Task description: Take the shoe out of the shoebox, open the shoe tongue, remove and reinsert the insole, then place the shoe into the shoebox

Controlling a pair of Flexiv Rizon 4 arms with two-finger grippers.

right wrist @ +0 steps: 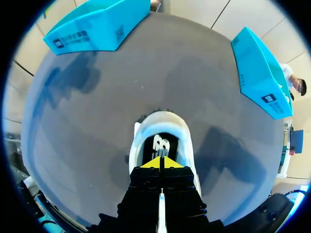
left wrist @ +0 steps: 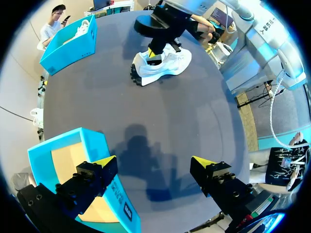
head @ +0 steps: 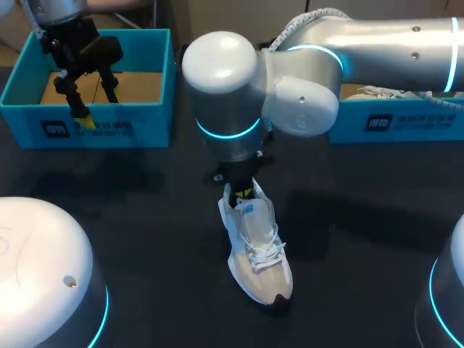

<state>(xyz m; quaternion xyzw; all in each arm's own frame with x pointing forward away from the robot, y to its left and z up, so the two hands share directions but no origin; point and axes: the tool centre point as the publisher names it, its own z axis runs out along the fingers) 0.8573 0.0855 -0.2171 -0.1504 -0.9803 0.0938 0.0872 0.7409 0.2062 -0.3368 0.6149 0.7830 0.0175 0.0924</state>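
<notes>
The white shoe [head: 257,250] stands upright on the dark table [head: 145,217] at the middle, outside both boxes, its dark-tipped toe pointing toward the robot and its laces tied. Just behind the laces, the right arm comes in from the right and bends straight down, so that the right gripper [right wrist: 160,162] sits at the shoe's mouth. Its yellow tips are pressed together above the opening, where the black insole [right wrist: 160,144] with a white mark shows. They may be pinching the edge of the tongue, but the fingers hide that spot.

Farther back on the left, the left gripper [left wrist: 153,162] hangs over the front of the left shoebox [head: 145,123], a teal box with a bare cardboard floor. Its fingers are spread wide with nothing between them, one above the box's front wall and the other out over the table. At the far right stands the right shoebox [head: 406,123], also teal, with another white shoe [head: 377,93] lying inside
</notes>
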